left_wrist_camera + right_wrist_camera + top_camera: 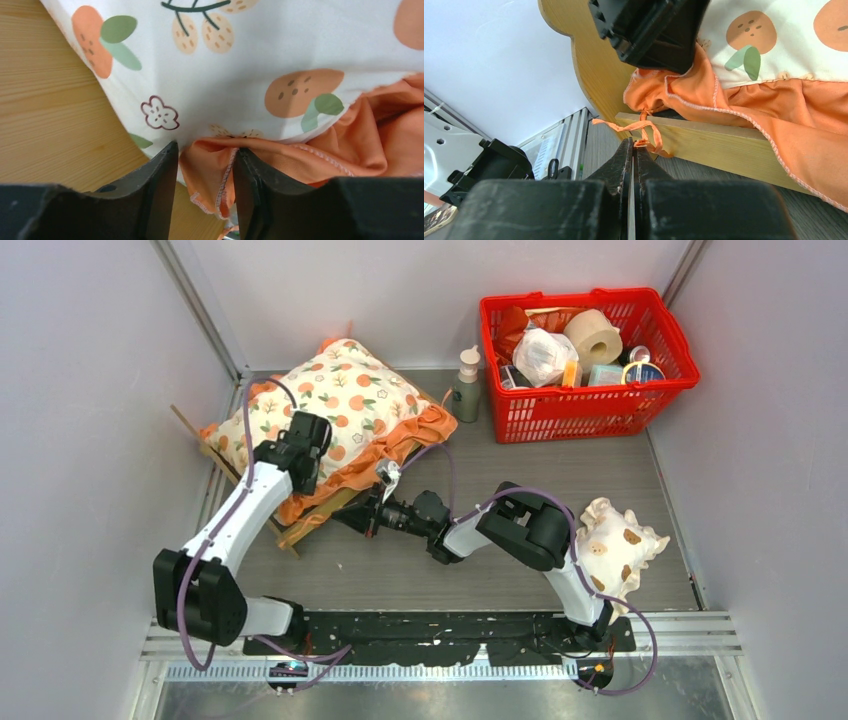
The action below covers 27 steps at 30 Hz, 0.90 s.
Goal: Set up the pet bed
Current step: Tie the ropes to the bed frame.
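Observation:
The pet bed (300,531) is a light-wood frame at the back left, one end raised, with its scalloped headboard (594,65) toward the left wall. An orange-print cushion (345,400) with orange ruffles lies on it. My left gripper (303,462) points down at the cushion's near edge. In the left wrist view it (205,150) stands open, a fold of orange ruffle (215,170) hanging loose between the fingers above the wood (50,100). My right gripper (633,142) is shut on a thin orange tie (649,132) at the bed's front rail (724,145).
A small frilled pillow with brown spots (615,545) lies at the right, beside the right arm's base. A red basket (585,390) full of household items stands at the back right, with a pump bottle (466,385) beside it. Walls close in the left and right sides.

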Motion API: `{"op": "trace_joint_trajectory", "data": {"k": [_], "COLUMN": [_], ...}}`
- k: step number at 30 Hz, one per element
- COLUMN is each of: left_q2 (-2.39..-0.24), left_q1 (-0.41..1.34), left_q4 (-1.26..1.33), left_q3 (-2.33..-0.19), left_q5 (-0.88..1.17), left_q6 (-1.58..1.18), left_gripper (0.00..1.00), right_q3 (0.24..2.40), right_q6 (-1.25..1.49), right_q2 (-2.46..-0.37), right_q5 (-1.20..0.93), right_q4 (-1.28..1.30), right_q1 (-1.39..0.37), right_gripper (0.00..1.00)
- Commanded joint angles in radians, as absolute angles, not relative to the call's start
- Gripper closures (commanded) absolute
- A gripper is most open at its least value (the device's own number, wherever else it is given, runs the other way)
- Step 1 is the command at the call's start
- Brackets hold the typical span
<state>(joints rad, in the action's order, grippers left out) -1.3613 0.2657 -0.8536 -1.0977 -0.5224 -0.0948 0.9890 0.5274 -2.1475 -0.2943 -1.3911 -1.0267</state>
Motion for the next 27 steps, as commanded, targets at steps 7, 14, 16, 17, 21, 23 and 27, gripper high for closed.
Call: {"op": "trace_joint_trajectory", "data": {"k": [7, 14, 16, 17, 21, 23, 27], "left_q2": [-1.203, -1.156, -1.138, -1.124, -1.018, -0.971, -0.959], "left_q1": [0.261, 0.261, 0.261, 0.263, 0.3, 0.365, 0.567], "left_q4": [-0.968, -1.14, -1.207, -1.222, -1.199, -1.144, -1.088], "left_q3": [-1.26, -1.377, -1.38, -1.367, -1.255, -1.163, -1.084], "left_q5": [-0.397, -0.285, -0.194, -0.156, -0.096, -0.145, -0.33], "left_q6": [-0.035, -0.012, -0.045, -0.065, -0.098, -0.084, -0.033], "left_gripper": [0.39, 0.44, 0.5, 0.52, 0.52, 0.52, 0.51], "right_q3": [1.024, 1.023, 1.024, 1.024, 1.027, 1.029, 1.03], "right_q6": [0.546, 0.545, 0.543, 0.543, 0.548, 0.552, 0.556], "right_q2": [-2.115, -2.114, -2.113, -2.114, -2.115, -2.116, -2.119], "right_q5": [-0.3, -0.3, -0.301, -0.3, -0.301, -0.302, -0.302], "right_q4": [-1.49, -1.489, -1.488, -1.488, -1.492, -1.496, -1.498], "right_q1": [-1.033, -1.034, -1.034, -1.035, -1.034, -1.034, -1.035], "right_gripper": [0.95, 0.95, 0.95, 0.95, 0.95, 0.95, 0.95]}}
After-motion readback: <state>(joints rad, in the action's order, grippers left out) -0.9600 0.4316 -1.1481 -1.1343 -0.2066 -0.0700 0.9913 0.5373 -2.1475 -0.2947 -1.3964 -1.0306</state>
